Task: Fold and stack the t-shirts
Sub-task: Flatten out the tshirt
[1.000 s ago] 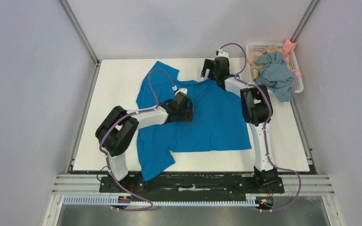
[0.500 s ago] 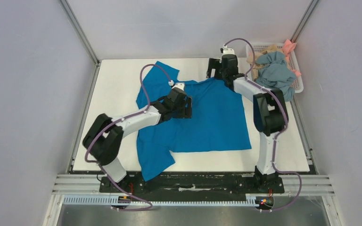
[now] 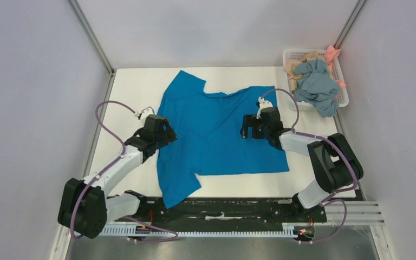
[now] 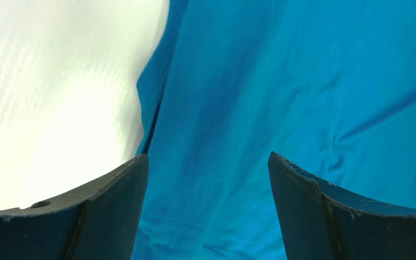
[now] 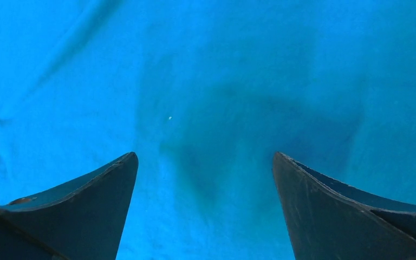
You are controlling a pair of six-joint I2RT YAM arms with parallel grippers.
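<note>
Both sets of jaws gape empty above the blue t-shirt, seemingly just clear.

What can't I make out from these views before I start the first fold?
- Top external: the left end effector covers part of the blue t-shirt's side edge, and the right end effector covers the cloth beneath it.
- Top external: the clothes in the basket lie heaped, so their number is hidden.
- Left wrist, right wrist: nothing shows whether the open fingers touch the cloth. In the right wrist view fabric fills the frame, so the shirt's edges are cut off.
</note>
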